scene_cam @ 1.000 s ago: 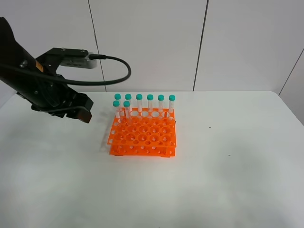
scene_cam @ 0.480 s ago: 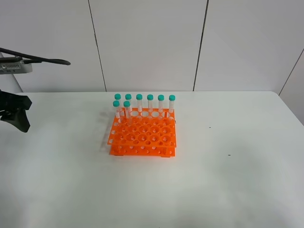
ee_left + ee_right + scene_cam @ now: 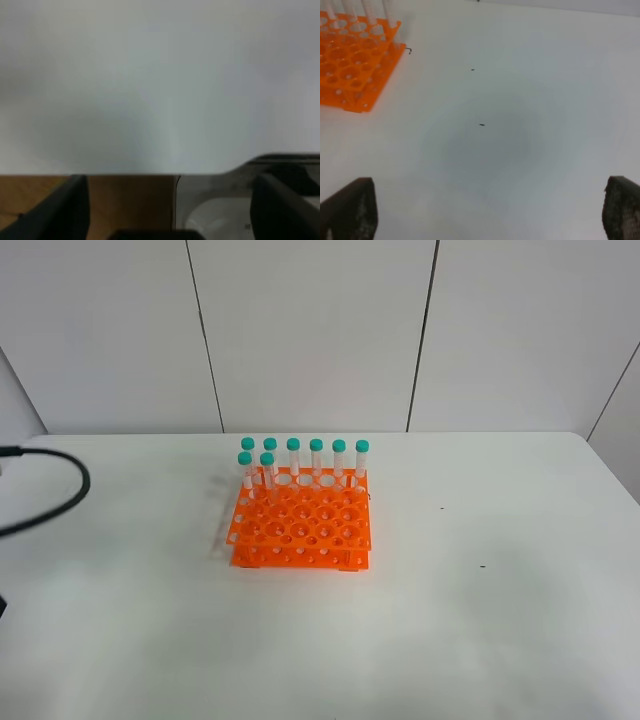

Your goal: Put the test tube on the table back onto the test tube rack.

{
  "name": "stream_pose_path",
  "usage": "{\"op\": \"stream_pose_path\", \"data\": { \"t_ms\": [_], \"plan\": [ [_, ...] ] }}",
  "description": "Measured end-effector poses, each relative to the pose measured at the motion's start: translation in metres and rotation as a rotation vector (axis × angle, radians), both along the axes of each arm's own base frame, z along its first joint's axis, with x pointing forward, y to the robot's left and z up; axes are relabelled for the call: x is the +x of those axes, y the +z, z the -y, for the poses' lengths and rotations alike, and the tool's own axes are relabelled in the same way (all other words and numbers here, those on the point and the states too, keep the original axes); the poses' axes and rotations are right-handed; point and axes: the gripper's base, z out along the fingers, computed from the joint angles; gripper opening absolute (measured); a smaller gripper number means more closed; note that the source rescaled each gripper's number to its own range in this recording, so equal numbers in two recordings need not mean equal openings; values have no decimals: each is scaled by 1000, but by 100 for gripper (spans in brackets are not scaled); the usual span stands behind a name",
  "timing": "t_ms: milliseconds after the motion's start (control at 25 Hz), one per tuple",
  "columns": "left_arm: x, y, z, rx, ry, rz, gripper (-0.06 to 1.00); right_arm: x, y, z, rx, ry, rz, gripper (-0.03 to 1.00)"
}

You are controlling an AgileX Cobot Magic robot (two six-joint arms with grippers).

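The orange test tube rack (image 3: 301, 528) stands on the white table (image 3: 480, 620), left of centre. Several teal-capped test tubes (image 3: 316, 461) stand upright in it: a full back row and two (image 3: 256, 472) in the second row at its left end. No tube lies on the table in any view. The rack's corner also shows in the right wrist view (image 3: 351, 70). My left gripper (image 3: 170, 205) is open and empty over the table's edge, out of the high view. My right gripper (image 3: 485, 207) is open and empty above bare table to the right of the rack.
A black cable (image 3: 62, 498) of the left arm loops in at the high view's left edge. Small dark specks (image 3: 482, 566) mark the table right of the rack. The left wrist view shows brown floor (image 3: 125, 200) beyond the table's edge.
The left arm has pulled away from the rack to the left and out of the high view; only its cable still shows. The rack and tubes have not moved.
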Motion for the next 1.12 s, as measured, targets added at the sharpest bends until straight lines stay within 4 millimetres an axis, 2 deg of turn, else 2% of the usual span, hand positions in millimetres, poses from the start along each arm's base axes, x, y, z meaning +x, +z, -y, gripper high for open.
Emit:
{"op": "stream_pose_path", "data": {
  "t_ms": [120, 200, 320, 800, 1120],
  "plan": [
    [-32, -12, 0, -3, 0, 58, 86, 0, 0, 0, 0, 0, 0, 100],
    [-46, -17, 0, -4, 1, 124, 86, 0, 0, 0, 0, 0, 0, 100],
    [-62, -12, 0, -5, 0, 254, 86, 0, 0, 0, 0, 0, 0, 100],
    [-111, 2, 1, -9, -40, 584, 86, 0, 0, 0, 0, 0, 0, 100],
    [-132, 3, 0, -19, -60, 723, 86, 0, 0, 0, 0, 0, 0, 100]
  ]
}}
